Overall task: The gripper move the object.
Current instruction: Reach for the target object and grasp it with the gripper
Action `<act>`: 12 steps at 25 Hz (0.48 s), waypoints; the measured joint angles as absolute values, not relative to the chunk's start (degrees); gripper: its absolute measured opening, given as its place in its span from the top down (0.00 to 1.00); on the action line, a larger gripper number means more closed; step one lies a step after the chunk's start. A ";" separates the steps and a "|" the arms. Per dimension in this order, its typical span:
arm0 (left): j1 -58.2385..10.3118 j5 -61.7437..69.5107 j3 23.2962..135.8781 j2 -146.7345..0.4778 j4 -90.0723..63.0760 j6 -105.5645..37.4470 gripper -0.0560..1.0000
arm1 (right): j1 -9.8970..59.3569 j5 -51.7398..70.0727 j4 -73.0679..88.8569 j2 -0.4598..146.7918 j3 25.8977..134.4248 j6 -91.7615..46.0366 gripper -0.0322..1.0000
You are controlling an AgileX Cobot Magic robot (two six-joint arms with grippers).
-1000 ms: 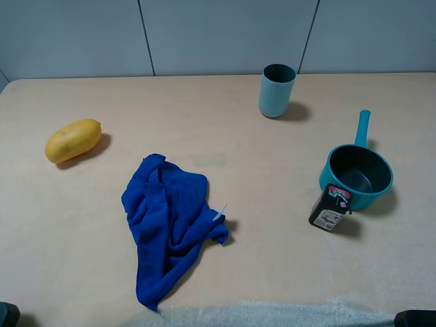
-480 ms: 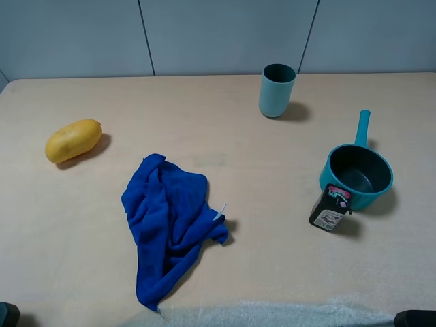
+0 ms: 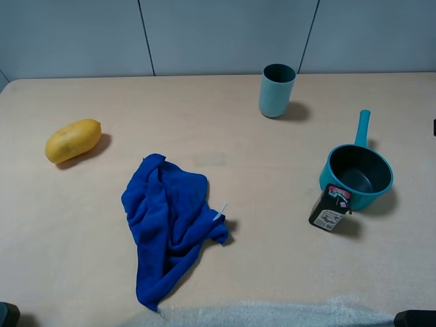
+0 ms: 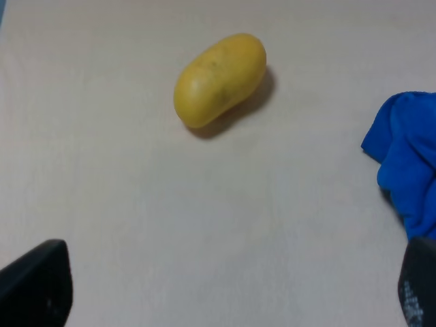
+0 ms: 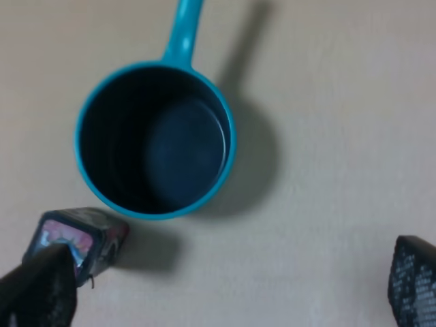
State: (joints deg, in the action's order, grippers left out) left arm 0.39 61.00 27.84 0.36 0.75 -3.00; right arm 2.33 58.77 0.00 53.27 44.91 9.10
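Pale table (image 3: 204,102) before grey wall panels, with saucepan (image 3: 357,176) upright on its right side, handle (image 3: 362,128) toward the wall, black packet (image 3: 329,208) just beside its near side. Looks light, rigid and smooth-walled, so likely slippery; probably best pinched at the rim or across the straight handle. Sits ahead of right gripper (image 5: 225,286), clear of its wide-spread, empty fingers (image 5: 37,289); left gripper (image 4: 225,283) likewise spread, holding nothing.

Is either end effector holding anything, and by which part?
Nothing is held: left end effector and right end effector stand open; the saucepan sits untouched.
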 joint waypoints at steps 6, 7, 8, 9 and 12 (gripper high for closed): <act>0.39 61.00 27.84 0.36 0.75 -3.00 0.03 | 2.33 57.08 -0.57 61.20 44.91 12.30 0.30; 0.39 61.00 27.84 0.36 0.75 -3.00 0.03 | 2.33 56.71 -0.57 62.30 44.91 12.94 0.30; 0.39 61.00 27.84 0.36 0.75 -3.00 0.03 | 2.33 56.06 -0.61 63.58 44.91 13.40 0.30; 0.39 61.00 27.84 0.36 0.75 -3.00 0.03 | 2.33 55.37 -0.75 64.84 44.91 13.87 0.30; 0.39 61.00 27.84 0.36 0.75 -3.00 0.03 | 2.33 53.13 -0.82 68.07 44.91 14.79 0.30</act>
State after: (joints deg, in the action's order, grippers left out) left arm 0.39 61.00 27.84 0.36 0.75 -3.00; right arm 2.33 53.13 -0.82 68.07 44.91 14.79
